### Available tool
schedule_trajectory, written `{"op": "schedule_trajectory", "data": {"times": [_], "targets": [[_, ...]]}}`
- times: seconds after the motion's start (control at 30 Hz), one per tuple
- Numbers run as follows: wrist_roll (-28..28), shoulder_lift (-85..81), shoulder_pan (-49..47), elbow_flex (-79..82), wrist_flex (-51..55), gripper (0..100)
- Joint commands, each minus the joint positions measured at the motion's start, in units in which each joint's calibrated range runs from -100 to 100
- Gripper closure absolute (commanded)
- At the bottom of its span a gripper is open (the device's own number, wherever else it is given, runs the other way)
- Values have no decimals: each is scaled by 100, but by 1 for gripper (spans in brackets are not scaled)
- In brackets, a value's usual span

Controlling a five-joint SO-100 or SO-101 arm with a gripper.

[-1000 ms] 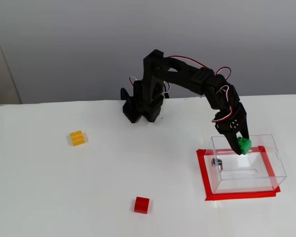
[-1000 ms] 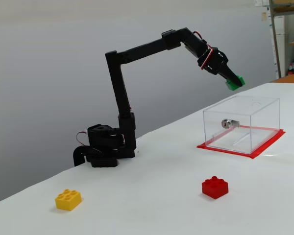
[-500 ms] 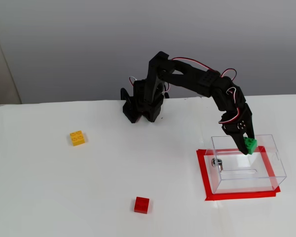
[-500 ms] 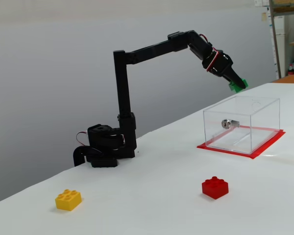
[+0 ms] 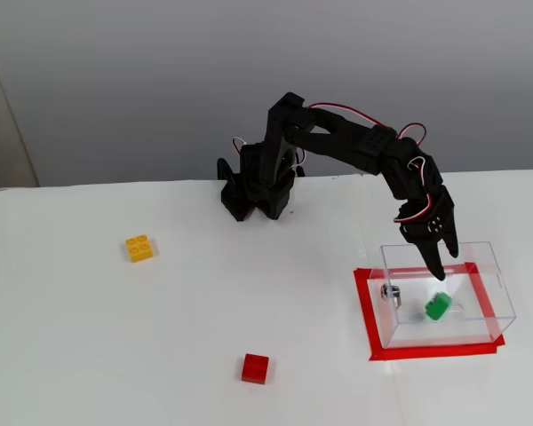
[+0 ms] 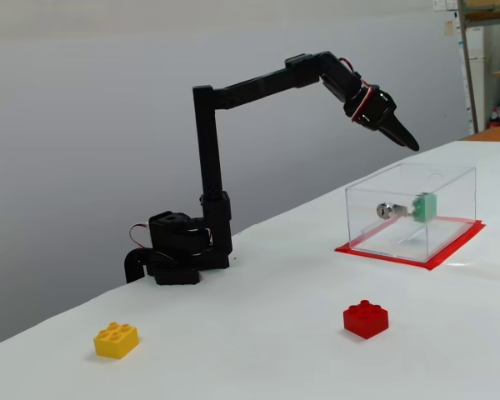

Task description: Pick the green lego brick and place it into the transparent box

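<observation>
The green lego brick (image 5: 436,308) is inside the transparent box (image 5: 493,266), at the lower right of one fixed view. In the other fixed view the brick (image 6: 424,207) shows through the clear wall, seemingly up off the box floor. The gripper (image 5: 441,258) hangs above the box with nothing in it, its fingers a little apart. A red tape frame (image 5: 366,306) lies around the box. The yellow brick (image 5: 139,248) sits at the left and the red brick (image 5: 255,368) low in the middle.
</observation>
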Motion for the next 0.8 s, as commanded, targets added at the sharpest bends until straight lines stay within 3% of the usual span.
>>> {"op": "schedule_trajectory", "data": {"times": [0.0, 0.47, 0.67, 0.77], "targets": [[-10, -25, 11, -199, -66, 79], [-15, -25, 48, -199, -57, 80], [16, -33, 62, -199, -22, 97], [22, -84, 62, -199, 4, 99]]}}
